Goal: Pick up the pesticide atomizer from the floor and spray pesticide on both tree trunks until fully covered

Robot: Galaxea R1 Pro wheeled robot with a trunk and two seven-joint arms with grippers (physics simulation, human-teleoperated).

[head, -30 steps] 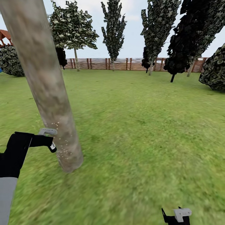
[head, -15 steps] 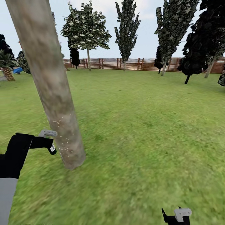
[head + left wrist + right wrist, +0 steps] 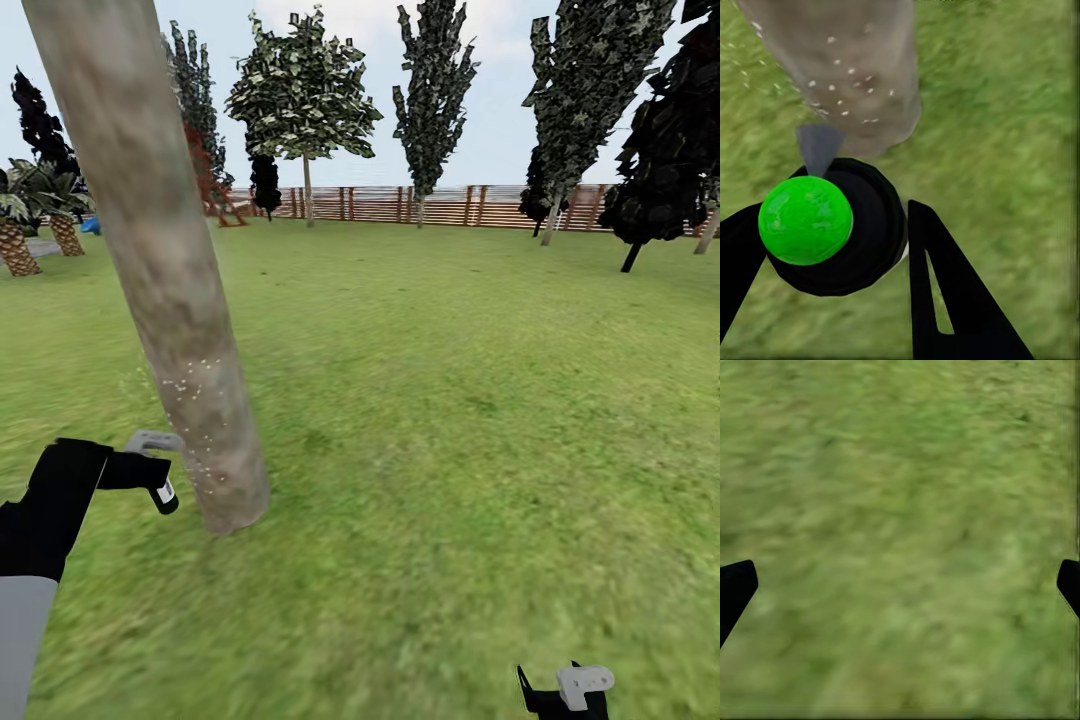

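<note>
A thick, mottled beige-grey tree trunk point(image 3: 160, 260) leans up from its base on the grass at the left. Whitish pesticide speckles point(image 3: 195, 400) dot its lower part and show up close on the tree trunk point(image 3: 847, 60) in the left wrist view. My left gripper point(image 3: 160, 478) is just left of the trunk's base, shut on the pesticide atomizer point(image 3: 152, 440), whose black body pokes out below. In the left wrist view the atomizer point(image 3: 805, 220) is a green ball on a dark round body between black fingers point(image 3: 945, 300), grey nozzle facing the trunk. My right gripper point(image 3: 900, 585) hangs open over bare grass.
Green lawn point(image 3: 470, 400) spreads out to the right and ahead. A brown slat fence point(image 3: 440, 205) closes the far side, with several leafy trees point(image 3: 300, 100) in front of it. Palm-like plants point(image 3: 40, 215) stand at the far left, and a dark-leaved tree point(image 3: 665, 170) at the far right.
The whole picture has slid to the right, so the camera has turned left. Speckles now reach higher up the trunk. The left gripper stays beside the trunk's base with the atomizer.
</note>
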